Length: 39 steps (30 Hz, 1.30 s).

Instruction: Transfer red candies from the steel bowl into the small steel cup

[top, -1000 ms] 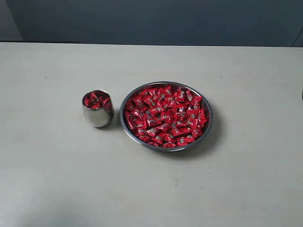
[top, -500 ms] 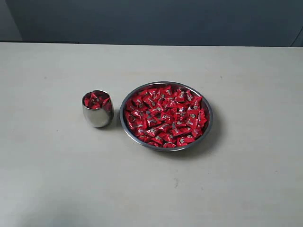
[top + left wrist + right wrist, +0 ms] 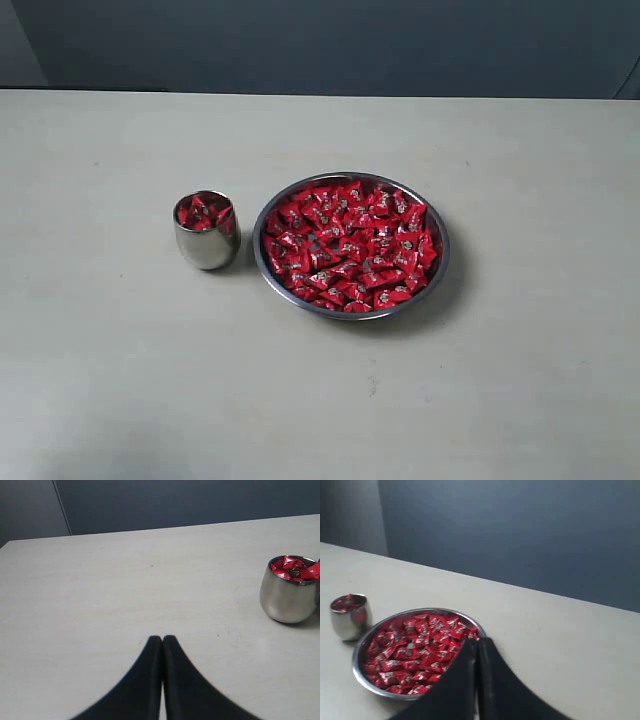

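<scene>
**Left gripper** [image 3: 162,640]: two black fingers, pressed together along their inner edges to the tips. Nothing is between them. It is over bare table, and the tips are well clear of the surface.

**Right gripper** [image 3: 478,642]: two black fingers, likewise together, nothing clamped. In its wrist view the tips line up with the edge of the bowl. Its height relative to the bowl cannot be told.

**Cup** [image 3: 207,240]: small, polished steel, rounded and narrowing to the base, upright. It stands on the table just left of the bowl in the exterior view, with a narrow gap between them. It is filled to about the rim with red-wrapped pieces. It is ahead of the left gripper, off to one side and well apart from it.

**Bowl** [image 3: 446,255]: wide, shallow, steel with a thin rim. It stands near the middle of the table.

**Candies** [image 3: 345,245]: many, in shiny red wrappers, each with a small pale mark. They lie heaped across the whole bowl floor up to the wall. A smaller lot fills the cup. None lie loose on the table.

**Table** [image 3: 120,380]: pale, matt, with faint specks.

**Wall** [image 3: 330,45]: dark grey-blue, behind the far table edge.
</scene>
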Each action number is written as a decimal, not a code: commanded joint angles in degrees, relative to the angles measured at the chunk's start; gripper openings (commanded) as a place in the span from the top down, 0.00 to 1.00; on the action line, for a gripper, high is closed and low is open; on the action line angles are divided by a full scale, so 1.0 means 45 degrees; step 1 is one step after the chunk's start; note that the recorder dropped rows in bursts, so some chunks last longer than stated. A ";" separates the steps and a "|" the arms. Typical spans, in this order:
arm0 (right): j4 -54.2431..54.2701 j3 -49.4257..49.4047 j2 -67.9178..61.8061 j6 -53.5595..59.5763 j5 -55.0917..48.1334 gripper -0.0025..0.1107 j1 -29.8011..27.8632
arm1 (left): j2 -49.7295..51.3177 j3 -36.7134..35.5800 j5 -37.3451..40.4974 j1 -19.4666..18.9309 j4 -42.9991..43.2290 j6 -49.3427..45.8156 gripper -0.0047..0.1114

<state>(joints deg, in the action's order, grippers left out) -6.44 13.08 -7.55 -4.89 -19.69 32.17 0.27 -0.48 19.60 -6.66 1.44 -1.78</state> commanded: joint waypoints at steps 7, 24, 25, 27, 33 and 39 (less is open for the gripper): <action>0.0145 -0.2079 0.1336 0.0044 0.1435 0.99 -0.3366 | -0.0061 0.0106 -0.0068 0.0103 0.0026 0.0022 0.96; 0.0298 -0.2908 0.1677 0.0044 0.1099 0.99 -0.5525 | -0.0061 0.0106 -0.0068 0.0103 0.0026 0.0022 0.96; 0.0219 -0.2908 0.1677 0.0044 0.0704 0.99 -0.5525 | -0.0061 0.0106 -0.0068 0.0103 0.0026 0.0022 0.96; 0.0075 -0.2908 0.1677 0.0044 0.0602 0.99 -0.5574 | -0.0061 0.0106 -0.0068 0.0103 0.0026 0.0022 0.96; 0.0075 -0.2908 0.1677 0.0044 0.0602 0.99 -0.6715 | -0.0061 0.0106 -0.0068 0.0103 0.0026 0.0022 0.96; -0.0099 -0.2908 0.1677 0.0044 0.0510 0.99 -0.6754 | -0.0061 0.0106 -0.0068 0.0103 0.0026 0.0022 0.96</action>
<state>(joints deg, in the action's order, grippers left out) -6.27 0.49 -0.27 -4.98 -17.36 2.12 0.27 -0.48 19.60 -6.66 1.44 -1.78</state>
